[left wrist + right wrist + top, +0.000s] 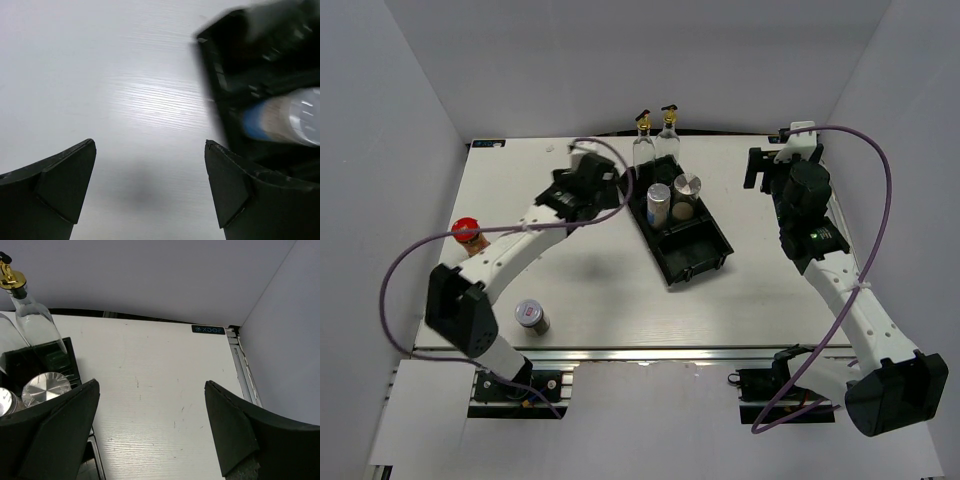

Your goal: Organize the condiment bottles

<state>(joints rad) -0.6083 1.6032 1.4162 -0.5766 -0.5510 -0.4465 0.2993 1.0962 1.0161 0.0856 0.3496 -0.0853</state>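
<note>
Two tall clear glass bottles with gold spouts [642,142] [668,136] stand at the far end of the black tray [712,262]. Two silver-lidded shaker jars [659,203] [687,194] stand in its middle compartment. A red-capped dark jar [466,235] stands at the table's left edge. Another silver-lidded jar [531,316] stands near the front left. My left gripper [618,186] [150,170] is open and empty, just left of the tray, over bare table. My right gripper [762,166] [150,405] is open and empty, right of the tray. Both bottles, one only in part, and two shaker lids [46,388] show in the right wrist view.
The tray's near compartment [695,250] holds nothing. In the left wrist view the tray's wall [220,65] and a blurred jar with a blue label [285,117] lie to the right. Grey walls close in the table on three sides. A purple cable loops over each arm.
</note>
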